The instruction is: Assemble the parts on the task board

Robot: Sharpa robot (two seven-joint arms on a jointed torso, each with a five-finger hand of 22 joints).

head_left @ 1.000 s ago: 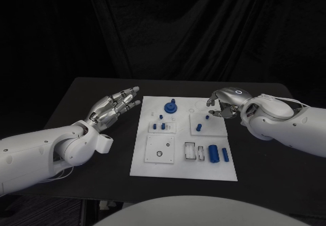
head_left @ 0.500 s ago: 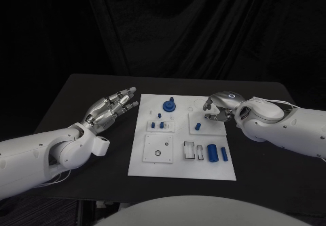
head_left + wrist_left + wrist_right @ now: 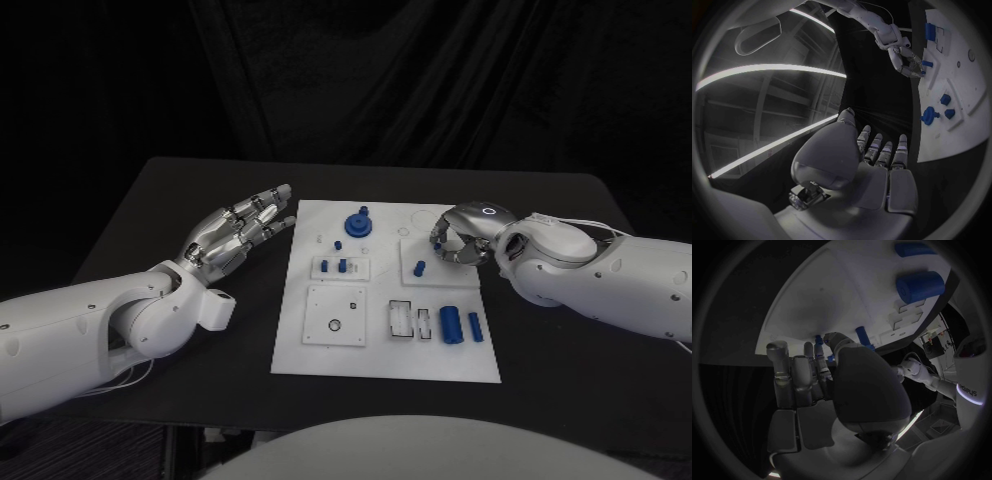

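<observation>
Centrally on the black table (image 3: 173, 200) lies the task board (image 3: 378, 360), a white rectangular plate carrying several raised white sub-plates and small blue parts. At its far end stands a round blue knob-like part (image 3: 358, 224); just nearer are small blue pegs (image 3: 335, 266) set upright on a narrow oblong sub-plate, and a single blue peg (image 3: 420, 268) stands on the neighbouring sub-plate to the right. Toward the near right corner a fat blue cylinder (image 3: 451, 325) and a slimmer blue bar (image 3: 476, 327) lie side by side, beside two white slotted frames; a plain square sub-plate with a small hole sits at near left.

Robot's right hand (image 3: 459, 236) hovers over the board's far right corner, fingers curled inward, just beyond the single blue peg; in the right wrist view the right hand (image 3: 826, 385) has its fingertips close to that peg (image 3: 861, 335), though whether they pinch anything cannot be told. The fat cylinder (image 3: 919, 286) lies well apart from it.

Left hand (image 3: 238, 230) is held off the board's left edge above the table, palm inward, fingers extended and slightly apart, holding nothing. In the left wrist view the left hand (image 3: 873, 165) lies beside the board (image 3: 954, 130), near the knob-like part (image 3: 929, 115).
</observation>
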